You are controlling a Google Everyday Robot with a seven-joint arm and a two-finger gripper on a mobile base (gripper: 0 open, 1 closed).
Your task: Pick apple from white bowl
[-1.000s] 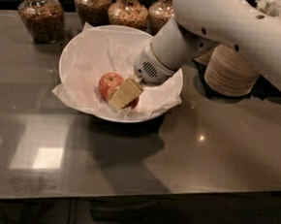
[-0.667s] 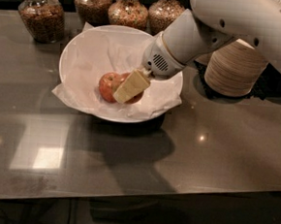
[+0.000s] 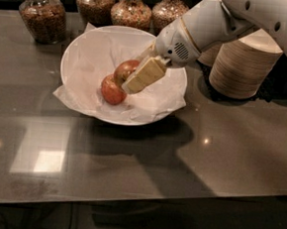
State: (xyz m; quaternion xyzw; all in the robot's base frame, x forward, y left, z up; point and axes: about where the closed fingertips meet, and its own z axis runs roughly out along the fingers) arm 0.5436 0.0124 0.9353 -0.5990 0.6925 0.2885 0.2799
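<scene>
since the apple (image 3: 123, 68) is smooth, firm and round, the gripper (image 3: 132, 81), mid-frame over the bowl (image 3: 84, 47), clamps its sides.

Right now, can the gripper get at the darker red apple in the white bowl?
Probably yes: the gripper is inside the white bowl, right against the darker red apple, nothing between them; the orange-red apple lies lower, beside it.

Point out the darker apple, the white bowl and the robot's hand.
darker apple (image 3: 123, 70), camera view, exposed left side.
white bowl (image 3: 65, 60), camera view, left rim.
hand (image 3: 128, 83), camera view, between fingertips, gripping the darker apple inside the bowl.
</scene>
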